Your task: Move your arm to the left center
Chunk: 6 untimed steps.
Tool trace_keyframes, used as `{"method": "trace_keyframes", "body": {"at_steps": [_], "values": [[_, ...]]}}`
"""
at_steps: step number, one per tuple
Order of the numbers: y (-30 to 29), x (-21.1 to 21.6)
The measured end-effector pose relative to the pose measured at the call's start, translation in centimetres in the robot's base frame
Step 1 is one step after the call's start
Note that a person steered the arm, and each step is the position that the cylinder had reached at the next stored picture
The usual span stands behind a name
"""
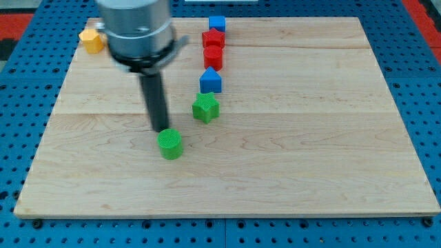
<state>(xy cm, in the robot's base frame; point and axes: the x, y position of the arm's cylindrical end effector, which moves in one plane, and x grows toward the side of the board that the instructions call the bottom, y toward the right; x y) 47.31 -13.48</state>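
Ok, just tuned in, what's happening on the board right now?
My tip sits on the wooden board, left of centre, right above the green cylinder and apparently touching it. To the view's right sits a green star, then a blue block, two red blocks and a blue cube running toward the view's top. A yellow block sits in the top left corner. The left centre of the board lies further to the view's left of my tip.

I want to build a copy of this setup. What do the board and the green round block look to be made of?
The board looks like pale, matte wood: grain lines and seams between joined planks show. The green round block looks like matte plastic, possibly 3D-printed, since its top has a fine ridged texture; that is a guess. My tip stands at the block's upper-left edge.
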Motion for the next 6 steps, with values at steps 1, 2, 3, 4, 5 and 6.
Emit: {"method": "trace_keyframes", "body": {"at_steps": [1, 2, 3, 4, 5, 6], "values": [[1.6, 4.4], [8.4, 6.6], [13.1, 6.6], [7.3, 9.5], [-6.1, 6.5], [-8.9, 0.2]]}}
